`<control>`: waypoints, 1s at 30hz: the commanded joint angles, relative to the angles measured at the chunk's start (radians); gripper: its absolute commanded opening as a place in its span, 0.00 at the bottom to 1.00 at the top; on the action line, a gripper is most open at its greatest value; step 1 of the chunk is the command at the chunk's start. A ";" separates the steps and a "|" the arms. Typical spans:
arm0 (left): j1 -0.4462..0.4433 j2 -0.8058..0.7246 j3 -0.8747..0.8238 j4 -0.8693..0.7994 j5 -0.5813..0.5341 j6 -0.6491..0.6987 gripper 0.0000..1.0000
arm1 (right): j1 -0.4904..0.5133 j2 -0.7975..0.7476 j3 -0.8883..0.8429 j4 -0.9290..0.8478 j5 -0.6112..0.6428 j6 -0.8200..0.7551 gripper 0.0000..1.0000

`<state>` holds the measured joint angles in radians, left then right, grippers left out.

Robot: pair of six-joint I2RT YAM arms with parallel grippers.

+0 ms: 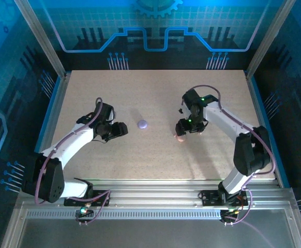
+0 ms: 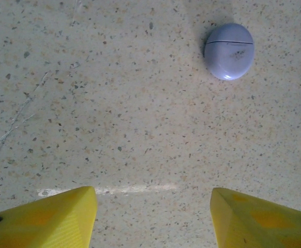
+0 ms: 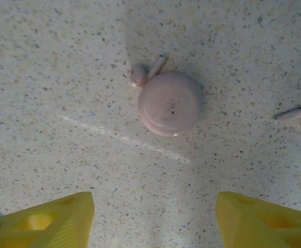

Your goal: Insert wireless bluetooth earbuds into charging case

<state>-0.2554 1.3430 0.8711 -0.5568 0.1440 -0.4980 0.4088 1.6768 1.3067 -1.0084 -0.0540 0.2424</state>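
Reaching over the speckled table (image 1: 155,93), the left gripper (image 2: 153,206) and right gripper (image 3: 155,212) both stand spread, holding nothing. A shut lavender case (image 2: 229,50) lies ahead of the left; a pink case (image 3: 169,103) lies before the right, one earbud (image 3: 143,72) touching its rim, a second earbud (image 3: 298,116) lying apart from it

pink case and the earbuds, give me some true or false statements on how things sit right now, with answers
1. The pink case is shut. True.
2. An earbud lies right against the pink case's rim. True.
3. A second earbud lies apart from the pink case. True.
4. The right gripper holds an earbud. False: its jaws stand open and empty.
5. The lavender case is open. False: its lid is shut.
6. The left gripper is clamped on the lavender case. False: it is open, and the case lies apart from it.
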 commanded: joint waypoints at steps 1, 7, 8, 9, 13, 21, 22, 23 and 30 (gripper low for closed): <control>-0.002 -0.017 -0.018 0.042 -0.020 -0.001 0.61 | -0.017 0.059 0.047 -0.064 -0.011 0.034 0.64; -0.002 -0.003 -0.044 0.075 -0.016 -0.001 0.61 | -0.019 0.175 0.096 -0.070 0.021 0.094 0.64; -0.001 0.000 -0.044 0.077 -0.015 0.000 0.61 | -0.018 0.190 0.101 -0.070 0.019 0.098 0.64; -0.002 0.003 -0.044 0.077 -0.014 0.000 0.61 | -0.018 0.204 0.105 -0.068 0.021 0.101 0.64; -0.001 0.007 -0.050 0.085 -0.009 0.008 0.61 | -0.018 0.242 0.119 -0.068 0.031 0.106 0.63; -0.001 0.008 -0.060 0.096 -0.014 0.015 0.61 | -0.018 0.274 0.112 -0.024 -0.002 0.123 0.62; -0.001 0.007 -0.061 0.098 -0.012 0.016 0.61 | -0.018 0.280 0.114 -0.023 -0.005 0.121 0.62; -0.001 0.010 -0.061 0.100 -0.012 0.018 0.61 | -0.018 0.287 0.117 -0.022 -0.011 0.119 0.62; 0.000 0.007 -0.050 0.095 -0.020 0.018 0.61 | -0.017 0.323 0.137 -0.009 -0.031 0.109 0.61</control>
<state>-0.2554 1.3437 0.8257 -0.4652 0.1417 -0.4946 0.4046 1.9785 1.4155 -1.0161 -0.0608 0.3443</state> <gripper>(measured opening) 0.611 0.612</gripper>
